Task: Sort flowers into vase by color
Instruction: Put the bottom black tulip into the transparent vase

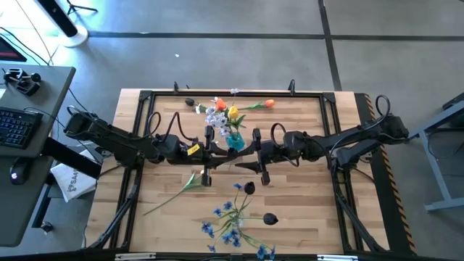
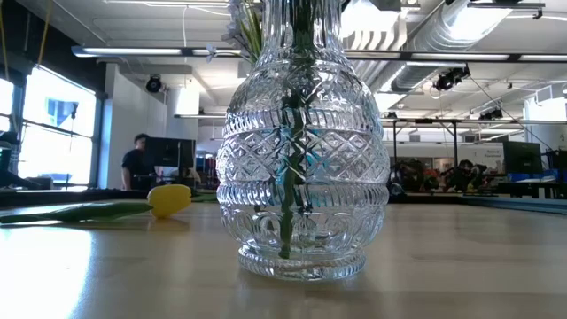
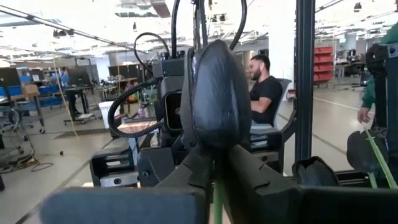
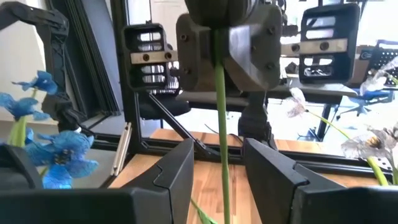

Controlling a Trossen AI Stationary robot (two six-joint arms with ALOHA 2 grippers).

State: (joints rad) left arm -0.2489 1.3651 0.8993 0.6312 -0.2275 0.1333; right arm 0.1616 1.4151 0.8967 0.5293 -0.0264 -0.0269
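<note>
Closest stood the vase [image 2: 345, 177], a cut-glass jar with a wide belly and narrow neck, upright on the wooden table [image 1: 312, 196]. Green stems ran down inside it, and in the high view blue sprays [image 1: 216, 116] and two dark buds [image 1: 233, 112] rose from its mouth.

Beyond the vase, on its far side in the high view, the two arms reached in from opposite sides and met nose to nose. The left gripper [image 3: 216, 168] was clamped together on the thin green stem of a dark bud [image 3: 214, 93], gripping just under the blackish, egg-shaped head and holding the flower above the table. The right gripper [image 4: 219, 162] faced it with the same stem running between its fingers [image 4: 177, 168]. These stood apart, with a gap showing on each side of the stem, so they were not pinching it.

A yellow tulip [image 2: 168, 199] lay flat on the table to the left arm's side of the vase, its long stem trailing away from the vase. Blue sprays [image 1: 226, 217] stood in the vase, and the two dark buds [image 1: 249, 188] [image 1: 270, 218] stood next to them. On the far side of the vase an orange tulip [image 1: 270, 104] lay on its side, and another dark bud [image 1: 190, 102] lay well apart from it toward the left arm's end.
</note>
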